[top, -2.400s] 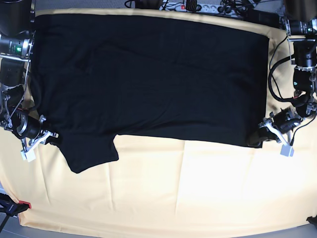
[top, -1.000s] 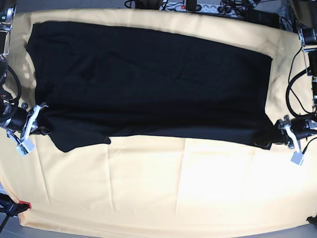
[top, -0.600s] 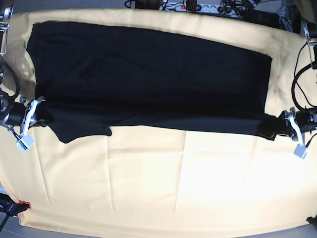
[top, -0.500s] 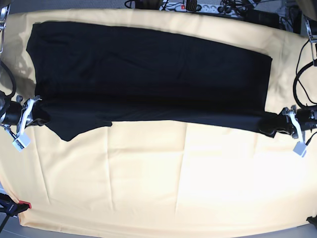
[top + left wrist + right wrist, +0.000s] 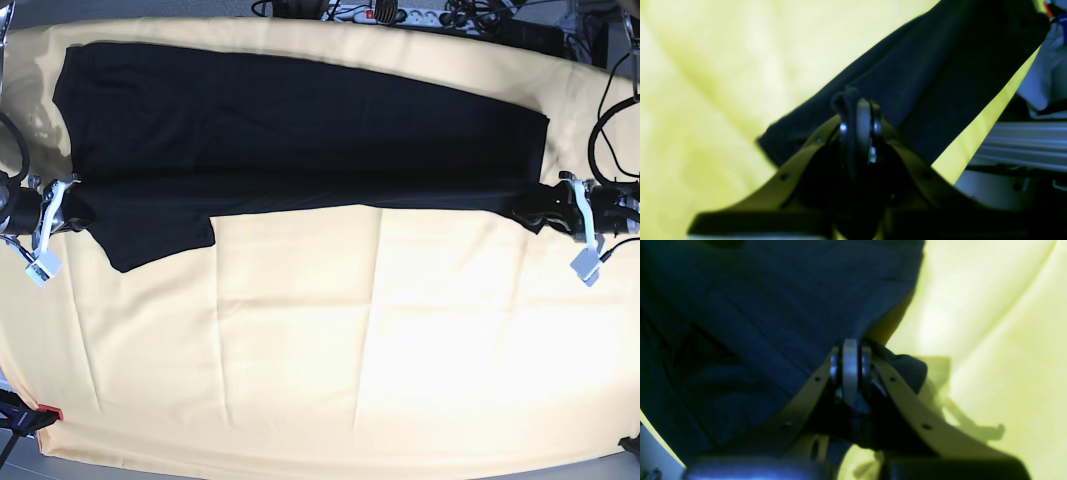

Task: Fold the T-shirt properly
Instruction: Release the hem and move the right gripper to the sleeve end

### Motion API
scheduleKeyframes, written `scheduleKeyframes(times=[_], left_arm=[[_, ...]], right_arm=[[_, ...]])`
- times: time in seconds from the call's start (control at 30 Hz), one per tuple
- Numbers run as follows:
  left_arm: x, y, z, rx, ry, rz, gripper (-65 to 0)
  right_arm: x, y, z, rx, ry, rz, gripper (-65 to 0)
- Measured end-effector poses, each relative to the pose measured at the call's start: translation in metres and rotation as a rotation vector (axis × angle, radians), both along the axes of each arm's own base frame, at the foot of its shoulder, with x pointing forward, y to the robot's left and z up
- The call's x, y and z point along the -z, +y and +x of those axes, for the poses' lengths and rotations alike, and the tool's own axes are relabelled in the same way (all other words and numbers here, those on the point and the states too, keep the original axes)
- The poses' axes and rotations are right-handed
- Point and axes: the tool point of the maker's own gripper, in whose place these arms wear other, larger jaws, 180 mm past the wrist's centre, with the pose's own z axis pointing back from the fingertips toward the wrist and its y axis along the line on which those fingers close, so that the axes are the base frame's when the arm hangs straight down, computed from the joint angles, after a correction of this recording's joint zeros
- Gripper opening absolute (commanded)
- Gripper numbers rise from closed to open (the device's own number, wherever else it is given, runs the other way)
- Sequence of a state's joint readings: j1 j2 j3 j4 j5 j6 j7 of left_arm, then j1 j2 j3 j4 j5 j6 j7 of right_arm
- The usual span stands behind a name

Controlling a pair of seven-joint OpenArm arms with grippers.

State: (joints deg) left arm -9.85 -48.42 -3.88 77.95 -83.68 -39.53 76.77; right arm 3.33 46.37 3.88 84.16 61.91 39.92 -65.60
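T-shirt (image 5: 300, 130) near edge pinched both ends; bare tablecloth (image 5: 350, 360) below.

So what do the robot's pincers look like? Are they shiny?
Partly. In the base view each pincer, the left pincer and the right pincer, has black fingers and a pale silvery-white strip on a dark black wrist, with a small white tag-like block hanging beside it. Black cables loop along the arm above the left one. Up close in the wrist views, the fingers are flat tapering strips with small dark screw dots.
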Motion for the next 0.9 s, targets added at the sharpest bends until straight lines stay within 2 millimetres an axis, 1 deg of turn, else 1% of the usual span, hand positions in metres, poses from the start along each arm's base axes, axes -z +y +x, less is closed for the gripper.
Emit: scheduleKeyframes(times=[0.07, 0.17, 0.3, 0.53, 0.73, 0.77, 0.8, 0.87, 0.9], left_arm=[[-0.003, 0.004, 0.001, -0.004, -0.006, 0.008, -65.0], [-0.004, 0.006, 0.0, -0.003, -0.003, 0.014, -65.0], [0.008, 0.009, -0.014, 0.014, 0.061, 0.044, -65.0], [0.019, 0.013, -0.03, 0.01, 0.113, 0.051, -65.0], [0.029, 0.014, -0.041, -0.026, 0.18, 0.048, -65.0], [0.029, 0.014, -0.041, -0.028, 0.181, 0.048, -64.7], [0.029, 0.016, -0.04, -0.047, 0.194, 0.047, -55.1], [0.029, 0.018, -0.04, -0.045, 0.193, 0.062, -33.7], [0.03, 0.02, -0.042, -0.045, 0.2, 0.069, -26.8]], right_arm=[[0.0, -0.003, 0.0, 0.001, 0.0, -0.012, -65.0], [-0.002, -0.001, 0.002, 0.003, -0.013, -0.002, -65.0], [-0.003, -0.002, 0.006, 0.007, -0.037, -0.007, -65.0], [-0.003, -0.004, 0.008, 0.007, -0.053, -0.021, -65.0], [-0.003, -0.004, 0.008, 0.007, -0.053, -0.021, -65.0], [-0.004, -0.004, 0.008, 0.007, -0.054, -0.021, -61.5], [-0.004, -0.004, 0.008, 0.007, -0.054, -0.021, -53.5], [-0.003, -0.007, 0.008, 0.01, -0.051, -0.034, -34.5], [-0.003, -0.008, 0.009, 0.01, -0.05, -0.043, -26.9]])
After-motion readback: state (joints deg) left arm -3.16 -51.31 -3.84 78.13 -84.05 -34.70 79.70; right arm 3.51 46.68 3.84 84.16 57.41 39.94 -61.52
